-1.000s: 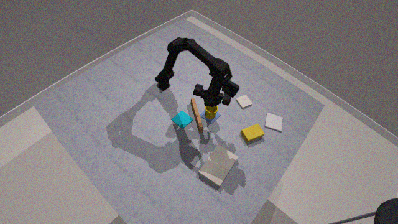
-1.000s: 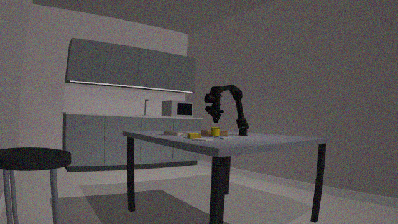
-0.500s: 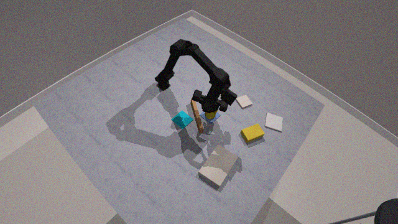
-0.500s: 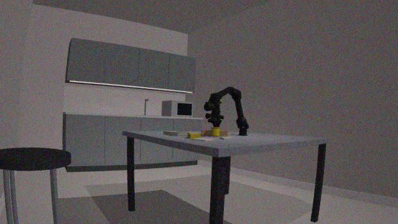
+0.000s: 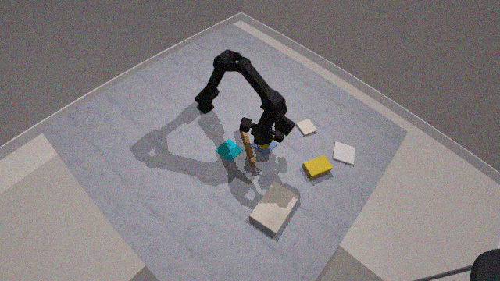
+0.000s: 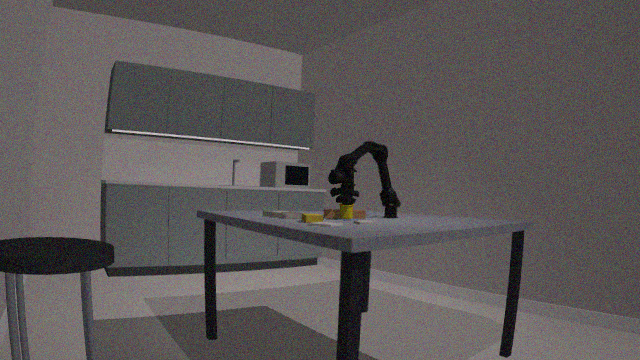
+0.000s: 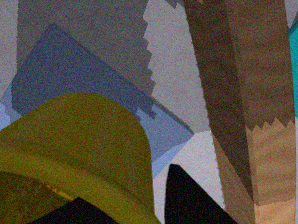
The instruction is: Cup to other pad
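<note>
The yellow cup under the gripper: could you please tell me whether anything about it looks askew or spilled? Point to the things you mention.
Nothing looks spilled: the yellow cup (image 5: 263, 147) (image 6: 346, 211) (image 7: 100, 125) stands upright on the blue pad (image 5: 271, 147) (image 7: 172, 131), and no marbles show outside it. Its contents are hidden now.

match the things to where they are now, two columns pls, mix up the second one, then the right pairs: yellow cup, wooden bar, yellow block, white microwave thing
1. yellow cup
2. wooden bar
3. yellow block
4. microwave

A. on the counter by the wall
B. on the blue pad
C. between the teal pad and the blue pad
D. beside a flat white square

Pairs: 1-B, 2-C, 3-D, 4-A
</note>
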### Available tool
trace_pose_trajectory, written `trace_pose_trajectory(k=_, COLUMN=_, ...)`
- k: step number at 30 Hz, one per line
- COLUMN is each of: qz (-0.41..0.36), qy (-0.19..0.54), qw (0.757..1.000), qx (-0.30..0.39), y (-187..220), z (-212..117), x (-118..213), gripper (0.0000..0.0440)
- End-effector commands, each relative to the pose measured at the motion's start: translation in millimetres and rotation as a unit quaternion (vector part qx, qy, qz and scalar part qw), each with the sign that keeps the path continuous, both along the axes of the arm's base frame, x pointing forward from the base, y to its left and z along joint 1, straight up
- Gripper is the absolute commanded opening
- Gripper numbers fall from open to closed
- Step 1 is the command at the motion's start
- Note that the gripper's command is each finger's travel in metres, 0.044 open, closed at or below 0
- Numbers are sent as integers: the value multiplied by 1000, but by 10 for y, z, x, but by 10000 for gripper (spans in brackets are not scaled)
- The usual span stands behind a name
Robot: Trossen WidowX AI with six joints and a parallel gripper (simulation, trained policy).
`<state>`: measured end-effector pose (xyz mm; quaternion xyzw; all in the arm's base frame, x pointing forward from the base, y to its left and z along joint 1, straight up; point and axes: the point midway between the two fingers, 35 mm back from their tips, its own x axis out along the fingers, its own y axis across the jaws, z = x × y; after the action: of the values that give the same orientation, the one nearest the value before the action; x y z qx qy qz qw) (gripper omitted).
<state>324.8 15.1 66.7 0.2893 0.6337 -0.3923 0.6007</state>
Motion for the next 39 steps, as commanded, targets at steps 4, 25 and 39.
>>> trace_pose_trajectory(k=4, qz=-2, qy=-2, qw=1000, qx=-2, y=-46, z=111, x=-52, gripper=29)
trace_pose_trajectory(k=25, qz=-76, qy=-50, qw=996, qx=7, y=-410, z=679, x=-252, gripper=19)
trace_pose_trajectory(k=39, qz=-122, qy=-85, qw=989, qx=2, y=-715, z=735, x=-344, gripper=10)
